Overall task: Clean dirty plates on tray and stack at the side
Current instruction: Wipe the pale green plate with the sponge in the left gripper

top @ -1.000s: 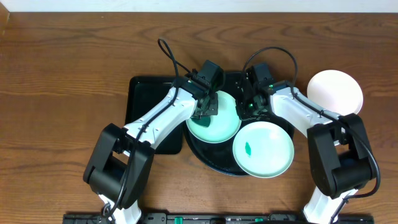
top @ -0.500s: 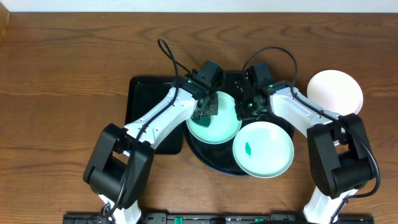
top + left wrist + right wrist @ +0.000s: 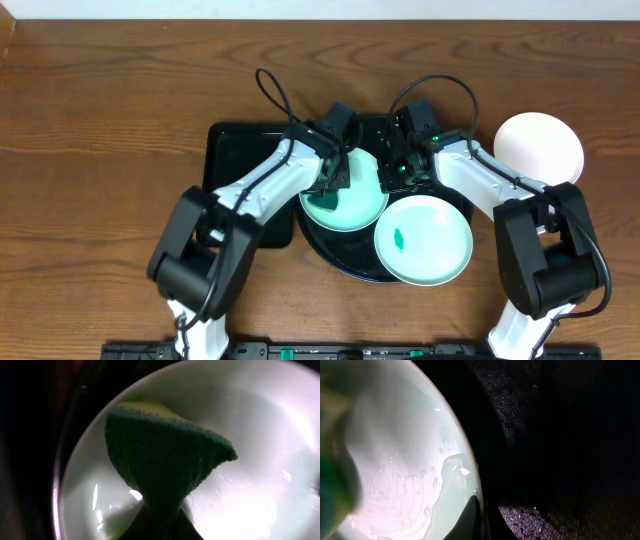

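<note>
Your L gripper (image 3: 330, 186) clamps green sponge (image 3: 165, 460) onto rear mint plate (image 3: 362, 196) on round tray (image 3: 335, 250); R gripper (image 3: 391, 177) pinches plate's rim.

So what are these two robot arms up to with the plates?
The left gripper holds a dark green sponge over a pale mint green round plate on the glossy black round tray, while the right gripper clamps that plate's rim. A second mint plate with a green smear waits on the tray, and a white round plate sits on the table beside it.
</note>
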